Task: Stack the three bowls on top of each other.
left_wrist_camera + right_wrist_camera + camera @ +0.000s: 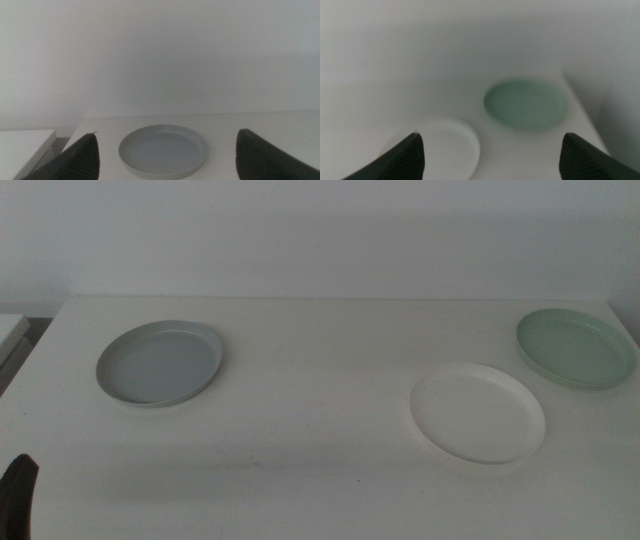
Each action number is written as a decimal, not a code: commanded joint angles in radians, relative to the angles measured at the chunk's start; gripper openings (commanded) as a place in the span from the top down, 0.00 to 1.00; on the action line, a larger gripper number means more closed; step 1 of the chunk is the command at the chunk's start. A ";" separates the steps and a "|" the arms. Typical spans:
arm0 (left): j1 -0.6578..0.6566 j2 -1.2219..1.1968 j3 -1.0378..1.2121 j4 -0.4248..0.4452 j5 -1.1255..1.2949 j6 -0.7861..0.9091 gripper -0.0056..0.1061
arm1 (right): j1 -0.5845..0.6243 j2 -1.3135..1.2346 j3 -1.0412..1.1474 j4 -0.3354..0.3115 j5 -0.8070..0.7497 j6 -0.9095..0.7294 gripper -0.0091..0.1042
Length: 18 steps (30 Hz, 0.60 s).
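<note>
Three bowls (160, 363) apart, unstacked

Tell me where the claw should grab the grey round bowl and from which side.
Probably by the low rim nearest the left claw, coming from the table's front edge. The shallow grey round bowl lies flat on the white table, so only its thin raised rim gives the open jaws something to pinch, one inside and one outside.

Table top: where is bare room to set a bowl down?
Widest bare stretch: table between grey bowl and white bowl; also the front strip. Tightest: the right, where white sits close to green bowl.
</note>
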 commanded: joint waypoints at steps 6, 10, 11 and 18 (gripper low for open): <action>0.002 -0.004 0.000 0.000 -0.011 0.001 0.11 | -0.005 0.414 -0.404 0.038 0.534 -0.016 0.10; 0.002 -0.004 0.000 0.000 -0.011 0.001 0.11 | -0.005 0.549 -0.523 0.042 0.632 -0.007 0.10; 0.002 -0.004 0.000 0.000 -0.011 0.001 0.11 | -0.005 0.576 -0.534 0.042 0.614 -0.007 0.10; 0.002 -0.004 0.000 0.000 -0.011 0.001 0.11 | -0.005 0.678 -0.540 0.092 0.557 -0.007 0.10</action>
